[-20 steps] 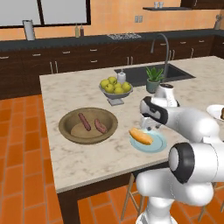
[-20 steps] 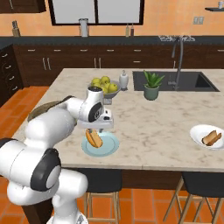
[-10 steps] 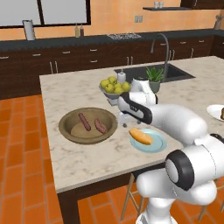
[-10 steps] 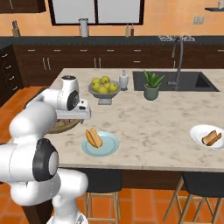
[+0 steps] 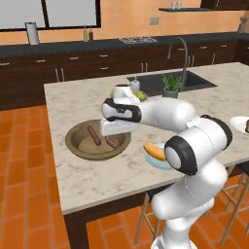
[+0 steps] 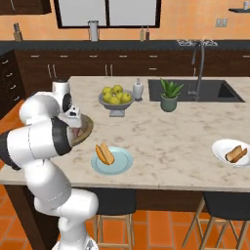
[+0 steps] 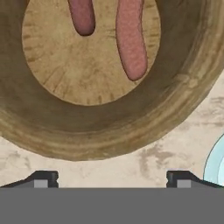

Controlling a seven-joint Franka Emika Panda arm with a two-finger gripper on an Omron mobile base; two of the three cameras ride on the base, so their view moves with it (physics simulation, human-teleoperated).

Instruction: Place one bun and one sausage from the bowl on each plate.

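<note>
Hand view: looking straight down into the brown bowl (image 7: 105, 127), two sausages (image 7: 130, 37) lying side by side on its floor, apart from each other, both cut off by the top edge. Finger tips (image 7: 43, 178) spread wide at the bottom with nothing between them, so gripper (image 7: 111, 179) open and empty, hovering just off the bowl's rim over bare marble. Sliver of pale blue plate (image 7: 216, 164) peeking in at the right edge.

Left base view: bowl (image 5: 78, 146) near the island's (image 5: 82, 102) left front part, one sausage (image 5: 94, 135) in plain sight, the other (image 5: 112, 142) half tucked under the hand. Gripper (image 5: 118, 129) parked over the bowl's right rim. Blue plate (image 5: 156, 161) just right of the bowl near the front edge, carrying a bun (image 5: 153, 151), partly hidden by the elbow. White plate (image 5: 239, 124) way off at the right edge.

Right base view: blue plate (image 6: 120, 165) by the front edge with the bun (image 6: 104, 154) sitting on it, no sausage there. White plate (image 6: 220, 147) well apart toward the right front corner, with just a bun. Bowl (image 6: 87, 128) mostly behind the arm, just its rim poking out. Fruit bowl (image 6: 116, 100), small white bottle (image 6: 138, 89) and potted plant (image 6: 169, 95) lined up further back, sink (image 6: 205, 90) behind them toward the right.
</note>
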